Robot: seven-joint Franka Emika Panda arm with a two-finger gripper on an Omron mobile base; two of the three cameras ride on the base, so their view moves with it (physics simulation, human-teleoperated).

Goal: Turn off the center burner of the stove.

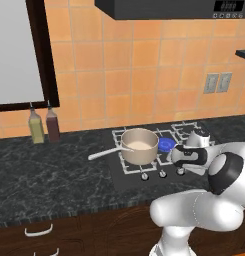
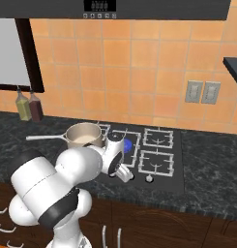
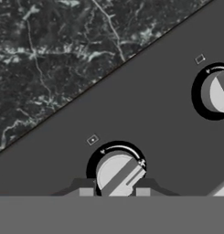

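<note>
Center burner (image 1: 167, 144) glows blue at 3 o'clock of the saucepan (image 1: 139, 145) on the stove (image 2: 161, 167). Pincer (image 3: 114, 192) hangs released, fingers flanking a knob (image 3: 118, 173); step: grasp. Next likely clench and twist it off.

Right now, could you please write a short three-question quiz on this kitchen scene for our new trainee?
1. True or false: the small round center burner glows bright blue.
2. In the hand view, what do the two dark fingertips of the gripper straddle?
A. the tan saucepan's long handle
B. a round silver knob
C. a bottle
3. Fill in: the tan saucepan sits on the flat black stove, to the ____ of the glowing burner in the left base view.

Key: 1 true; 2 B; 3 left.
</note>
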